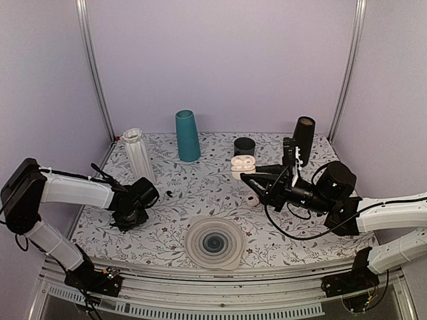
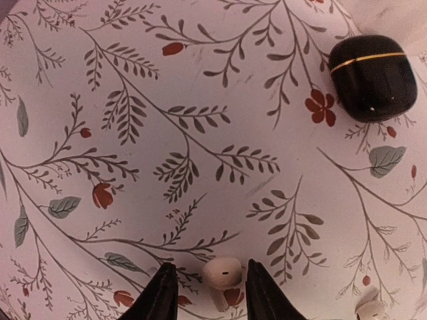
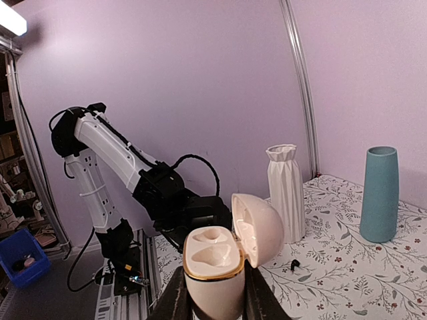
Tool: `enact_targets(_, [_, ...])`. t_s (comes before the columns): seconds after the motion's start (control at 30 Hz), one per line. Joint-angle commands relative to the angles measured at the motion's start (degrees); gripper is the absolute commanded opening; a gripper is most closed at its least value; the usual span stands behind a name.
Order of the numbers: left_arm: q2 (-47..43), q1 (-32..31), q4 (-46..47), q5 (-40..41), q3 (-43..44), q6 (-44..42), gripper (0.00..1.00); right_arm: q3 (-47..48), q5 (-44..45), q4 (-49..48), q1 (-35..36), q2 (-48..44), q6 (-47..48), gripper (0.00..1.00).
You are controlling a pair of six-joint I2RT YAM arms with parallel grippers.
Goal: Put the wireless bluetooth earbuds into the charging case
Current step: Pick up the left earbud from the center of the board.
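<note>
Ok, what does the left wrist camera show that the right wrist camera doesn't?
Only the left wrist: an earbud lying between the fingers of the left gripper, a second earbud at the frame's edge, and a black oval case. Only the right wrist: the open charging case held by the right gripper, both sockets empty, a white vase and a teal vase. Both: the floral tablecloth.

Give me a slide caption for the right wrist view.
Right gripper grips the open white charging case, both sockets empty.
</note>
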State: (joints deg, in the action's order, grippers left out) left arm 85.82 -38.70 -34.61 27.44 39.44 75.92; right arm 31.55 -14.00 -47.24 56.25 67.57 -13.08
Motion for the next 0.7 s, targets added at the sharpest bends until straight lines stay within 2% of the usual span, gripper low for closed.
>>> enact_targets(0.0, [2.19,1.17,2.14,-0.21,1.51,-0.59,0.37,-0.3,0.12,-2.04,0.29,-0.95,-0.62,0.03])
enact_targets(0.4, [3.52,1.26,2.79,-1.25,0.99,-1.3,0.3,-0.13,-0.23,-1.92,0.32,-0.44,-1.35,0.03])
enact_targets(0.67, [3.65,1.34,4.57,-1.31,0.99,-4.71,0.21,0.19,-0.59,-1.99,0.32,0.6,-1.71,0.03])
